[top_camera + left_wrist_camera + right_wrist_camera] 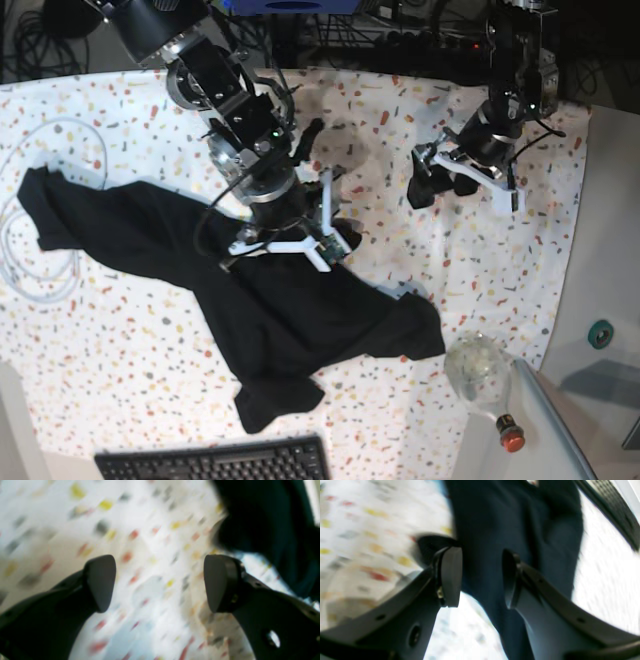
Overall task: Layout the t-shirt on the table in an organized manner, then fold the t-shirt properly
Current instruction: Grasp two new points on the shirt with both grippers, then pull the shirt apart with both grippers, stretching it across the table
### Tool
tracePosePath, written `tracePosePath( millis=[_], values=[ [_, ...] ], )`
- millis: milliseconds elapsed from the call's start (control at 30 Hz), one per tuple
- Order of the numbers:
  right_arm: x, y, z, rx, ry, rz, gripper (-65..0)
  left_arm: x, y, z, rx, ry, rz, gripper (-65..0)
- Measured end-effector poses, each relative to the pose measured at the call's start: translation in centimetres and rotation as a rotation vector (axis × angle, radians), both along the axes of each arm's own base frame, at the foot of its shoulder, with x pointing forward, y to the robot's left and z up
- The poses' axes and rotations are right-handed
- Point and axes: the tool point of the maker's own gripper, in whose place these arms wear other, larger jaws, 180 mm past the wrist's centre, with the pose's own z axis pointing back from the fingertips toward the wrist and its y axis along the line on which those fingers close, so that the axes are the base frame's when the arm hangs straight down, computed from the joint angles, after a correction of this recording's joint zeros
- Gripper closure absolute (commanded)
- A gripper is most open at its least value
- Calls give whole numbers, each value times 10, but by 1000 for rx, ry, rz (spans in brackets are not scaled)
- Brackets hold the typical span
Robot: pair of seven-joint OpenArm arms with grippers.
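Both of my grippers stand spread apart, with nothing between the pads. My left gripper [160, 583] hangs over the table [155, 542], a large flat surface under a white cloth with red, orange, yellow and grey flecks. In the left wrist view its two dark rounded pads [101, 581] are wide from each other, and only the speckled cloth shows between them. At the upper right of that view a dark fold of the t-shirt [270, 522] lies on the cloth, apart from the pads.

My right gripper [481, 578] is over the plain black short-sleeved soft fabric t-shirt [510, 522]. Its jaws are also parted, less wide than the left ones, and the black fabric fills the gap behind them; I cannot tell if the pads touch it. The picture is blurred.

In the base view the t-shirt [270, 300] lies crumpled on the table [120, 370], stretched from the left side toward the lower middle, with one bunched end near the black flat keyboard [215, 462] at the bottom edge. My right gripper [290, 235] is at the upper edge of the shirt, and my left gripper [460, 180] is well apart from it, over bare cloth. A coiled white cable [25, 280] lies at the left edge of the table, and a clear round bottle with a red cap [485, 375] lies at the lower right
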Motion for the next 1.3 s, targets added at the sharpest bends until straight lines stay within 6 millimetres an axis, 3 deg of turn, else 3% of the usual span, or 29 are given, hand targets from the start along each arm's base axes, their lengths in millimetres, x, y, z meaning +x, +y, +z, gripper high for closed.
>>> tracePosePath(
  millis=[200,400,733,833,900,1067,1233,1300],
  values=[
    [20,-76,10,19,-26,-229,-242,33,-21,-7,-73,-7,28,-525],
    [20,-151,1,-28,-7,-406,-242,46,-75,-2,-101,-21,-120,-525],
    [11,-224,-3,-59,0,-586,-242,71,-99,-20,-131,16,-145,-525],
    [5,-253,-4,36,14,-712,-242,74,-111,-20,-130,16,-180,-520],
    [-4,-275,-5,132,24,-816,-242,74,-123,-19,-133,24,-213,-459],
    [-32,-341,-3,186,5,-1029,-248,62,-131,-27,-134,59,-238,-163],
    [-38,-349,-8,160,27,-1026,-251,62,-122,-28,-118,61,-232,-3],
    [-45,-349,-14,153,72,-1037,-251,63,-122,-28,-116,59,-233,0]
  ],
)
